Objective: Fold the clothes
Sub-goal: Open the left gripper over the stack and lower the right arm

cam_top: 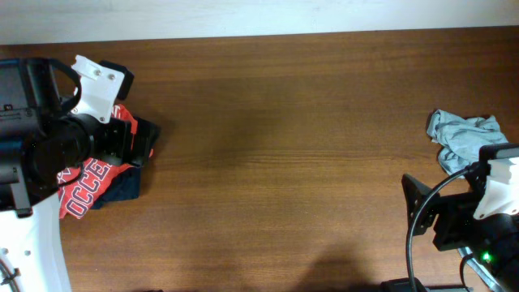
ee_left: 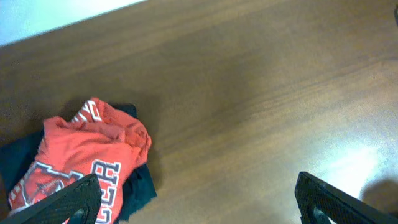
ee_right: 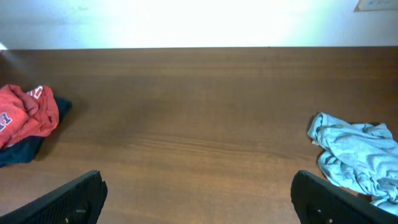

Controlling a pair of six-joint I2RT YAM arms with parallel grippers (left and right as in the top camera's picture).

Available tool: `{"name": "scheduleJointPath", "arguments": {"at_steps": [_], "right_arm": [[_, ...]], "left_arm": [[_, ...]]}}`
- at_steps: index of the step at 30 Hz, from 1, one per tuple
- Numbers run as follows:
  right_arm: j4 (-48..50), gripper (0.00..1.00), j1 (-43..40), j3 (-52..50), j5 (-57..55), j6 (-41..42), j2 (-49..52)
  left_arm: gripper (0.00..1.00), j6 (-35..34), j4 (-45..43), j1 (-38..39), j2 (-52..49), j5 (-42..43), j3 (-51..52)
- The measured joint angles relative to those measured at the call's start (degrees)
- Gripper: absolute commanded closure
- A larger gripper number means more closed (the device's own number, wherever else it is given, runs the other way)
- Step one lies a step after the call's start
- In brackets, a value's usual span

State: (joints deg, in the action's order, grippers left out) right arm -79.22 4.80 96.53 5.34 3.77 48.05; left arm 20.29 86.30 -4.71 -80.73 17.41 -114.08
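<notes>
An orange-red T-shirt with white lettering [cam_top: 87, 180] lies bunched on top of a dark navy one [cam_top: 126, 185] at the table's left side. The left wrist view shows the same pile, orange-red shirt [ee_left: 87, 152] over the navy shirt [ee_left: 142, 186]. My left gripper [cam_top: 139, 139] hovers over the pile's far right edge; it is open [ee_left: 199, 202] and holds nothing. A crumpled pale grey-blue T-shirt [cam_top: 464, 136] lies at the right edge, also seen as a grey-blue heap [ee_right: 357, 155] in the right wrist view. My right gripper [cam_top: 426, 215] is open and empty [ee_right: 199, 199], in front of that shirt.
The brown wooden table [cam_top: 284, 146] stretches between the two heaps of clothes. A pale wall runs along its far edge [cam_top: 259, 20]. Black cables [cam_top: 418, 243] trail by the right arm at the front right corner.
</notes>
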Motion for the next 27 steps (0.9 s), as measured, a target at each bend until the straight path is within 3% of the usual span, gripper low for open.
{"name": "scheduleJointPath", "arguments": {"at_steps": [27], "right_arm": [[-1.2,0.01,0.0,-0.4,-0.7,-0.2,-0.1]], "left_arm": [[0.01,-0.2,-1.6,0.0,-0.1,0.0,0.0]]}}
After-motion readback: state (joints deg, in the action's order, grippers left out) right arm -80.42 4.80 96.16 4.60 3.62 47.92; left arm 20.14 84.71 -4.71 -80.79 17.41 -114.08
